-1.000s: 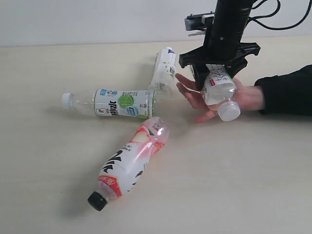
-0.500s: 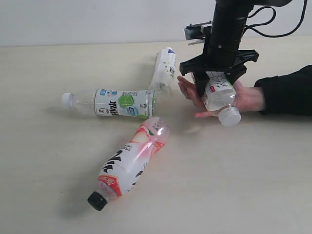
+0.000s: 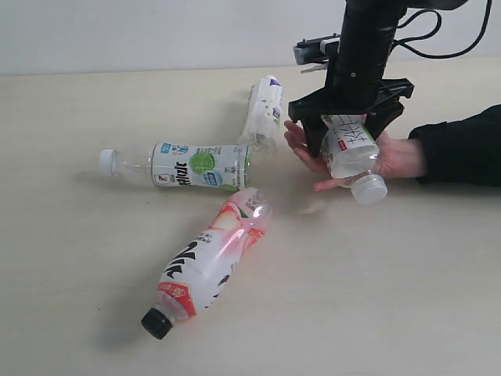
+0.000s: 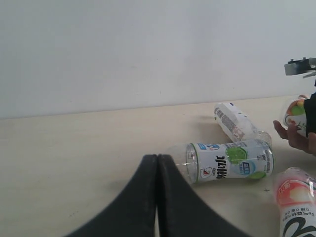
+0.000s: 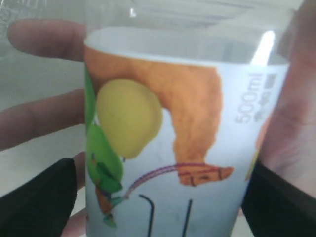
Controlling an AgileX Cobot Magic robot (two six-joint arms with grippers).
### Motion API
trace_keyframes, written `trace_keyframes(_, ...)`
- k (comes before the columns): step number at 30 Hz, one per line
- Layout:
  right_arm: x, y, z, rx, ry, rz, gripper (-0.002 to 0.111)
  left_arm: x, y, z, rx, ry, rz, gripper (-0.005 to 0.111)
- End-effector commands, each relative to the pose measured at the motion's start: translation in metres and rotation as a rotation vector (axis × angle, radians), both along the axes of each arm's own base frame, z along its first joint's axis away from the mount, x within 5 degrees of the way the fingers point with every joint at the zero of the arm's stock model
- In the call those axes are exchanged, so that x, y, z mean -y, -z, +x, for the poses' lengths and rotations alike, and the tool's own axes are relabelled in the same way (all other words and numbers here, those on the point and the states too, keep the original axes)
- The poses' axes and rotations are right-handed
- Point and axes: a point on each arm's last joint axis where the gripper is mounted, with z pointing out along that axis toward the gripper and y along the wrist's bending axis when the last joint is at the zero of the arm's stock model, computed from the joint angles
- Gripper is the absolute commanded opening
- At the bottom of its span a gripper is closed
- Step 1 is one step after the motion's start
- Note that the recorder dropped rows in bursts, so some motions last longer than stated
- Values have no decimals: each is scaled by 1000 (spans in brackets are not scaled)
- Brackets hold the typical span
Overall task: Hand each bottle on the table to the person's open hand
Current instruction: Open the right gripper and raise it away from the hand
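over the person's hand, open and palm-up, white-capped bottle lies across the fingers. right gripper straddles it, jaws spread clear. judgement: rise straight up, no twist, so neither jaw drags the label. green-label bottle, pink bottle, far bottle lie on table, not yet handed over. left gripper pinched closed, empty.

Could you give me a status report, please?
Right tool open around white-capped clear plastic bottle in person's hand. Left tool shut. Three bottles on beige table.
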Motion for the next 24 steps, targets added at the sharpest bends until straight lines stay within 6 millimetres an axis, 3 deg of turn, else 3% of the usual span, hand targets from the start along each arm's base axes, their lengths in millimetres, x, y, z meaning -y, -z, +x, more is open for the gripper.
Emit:
trace_keyframes(1,5,-24,-1,66,-14,-10,85,0,0,0,6,-1,-10,0)
trace_keyframes(9,10,-85,-17,198,-81,38,81,0,0,0,6,-1,-10,0)
trace_keyframes(13,12,-122,-38,308,-123,133,57,0,0,0,6,-1,-10,0)
trace_keyframes(19,34,-177,-107,575,-142,251,1,0,0,0,6,-1,-10,0)
trace_keyframes(24,61,-203,-181,806,-128,333,0,0,0,0,6,-1,-10,0)
